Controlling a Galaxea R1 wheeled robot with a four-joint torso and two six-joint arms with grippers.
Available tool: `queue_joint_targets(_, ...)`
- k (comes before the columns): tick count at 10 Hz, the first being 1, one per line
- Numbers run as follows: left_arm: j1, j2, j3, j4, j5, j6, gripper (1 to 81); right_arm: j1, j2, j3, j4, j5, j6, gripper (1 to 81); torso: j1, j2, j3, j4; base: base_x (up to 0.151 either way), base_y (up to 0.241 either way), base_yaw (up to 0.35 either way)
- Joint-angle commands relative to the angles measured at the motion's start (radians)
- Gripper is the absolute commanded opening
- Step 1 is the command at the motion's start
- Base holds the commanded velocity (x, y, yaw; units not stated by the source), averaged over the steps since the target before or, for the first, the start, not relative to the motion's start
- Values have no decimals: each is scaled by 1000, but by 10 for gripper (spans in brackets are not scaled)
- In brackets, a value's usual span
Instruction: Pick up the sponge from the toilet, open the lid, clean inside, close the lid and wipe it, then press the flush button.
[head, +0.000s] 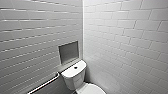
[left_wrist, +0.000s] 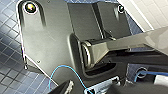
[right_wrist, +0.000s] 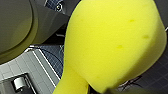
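The white toilet (head: 74, 76) stands in the corner at the lower middle of the head view. Its round dark flush button (head: 75, 67) sits in the flat tank top. The closed lid (head: 92, 89) shows partly at the lower edge. In the right wrist view the yellow sponge (right_wrist: 112, 42) looms large and is squeezed narrow at one end, where my right gripper (right_wrist: 80, 87) is shut on it. Beside the sponge curves a rounded dark grey part of my own body (right_wrist: 15, 27). My left gripper is open and holds nothing that I can see.
White tiled walls meet in a corner behind the tank. A grey recessed niche (head: 68, 52) sits above the tank and a metal grab rail (head: 45, 85) runs along the left wall. The floor (left_wrist: 10, 50) is dark blue tile. A paper roll holder (right_wrist: 18, 83) hangs on the wall.
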Motion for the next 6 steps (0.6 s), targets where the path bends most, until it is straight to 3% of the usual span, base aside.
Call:
queue_joint_targets(1, -43, -10, 14, -11, 56, 7, 811, 29, -11, 21, 19, -62, -1, 10, 0, 0, 0, 0, 0, 0, 0)
queue_joint_targets(2, -43, -10, 14, -11, 56, 7, 811, 29, -6, 12, 19, -62, -1, 10, 0, 0, 0, 0, 0, 0, 0)
queue_joint_targets(6, -43, -10, 14, -9, 56, 9, 811, 28, 11, -23, 19, -62, -1, 10, -1, 0, 0, 0, 80, 0, 0)
